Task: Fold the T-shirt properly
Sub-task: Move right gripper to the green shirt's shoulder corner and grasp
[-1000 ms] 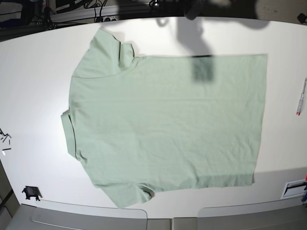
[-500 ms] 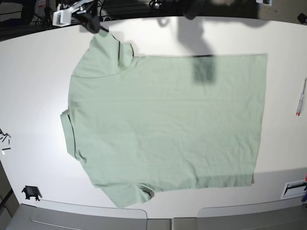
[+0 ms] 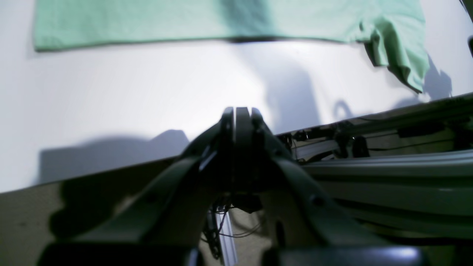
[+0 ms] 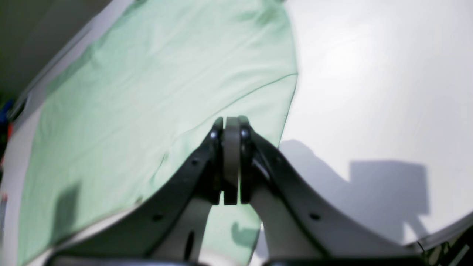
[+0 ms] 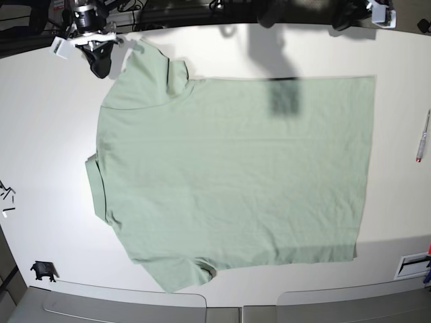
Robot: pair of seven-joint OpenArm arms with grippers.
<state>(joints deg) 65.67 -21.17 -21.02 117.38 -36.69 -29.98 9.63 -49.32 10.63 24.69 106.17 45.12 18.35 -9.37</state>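
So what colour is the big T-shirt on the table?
Plain pale sage green, no print. The T-shirt shows best in the base view.

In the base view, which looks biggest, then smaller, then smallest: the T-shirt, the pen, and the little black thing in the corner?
Largest to smallest as they look in the base view:
1. T-shirt, by far the biggest
2. Pen, long but very thin
3. Small black object, shorter but chunkier, so these last two are close

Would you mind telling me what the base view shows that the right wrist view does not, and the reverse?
Only the base view shows the whole T-shirt spread flat, both sleeves, the pen at the table's edge, and the small black object. Only the right wrist view shows the right gripper close up, shut, above a sleeve. Both show green fabric on the white table.
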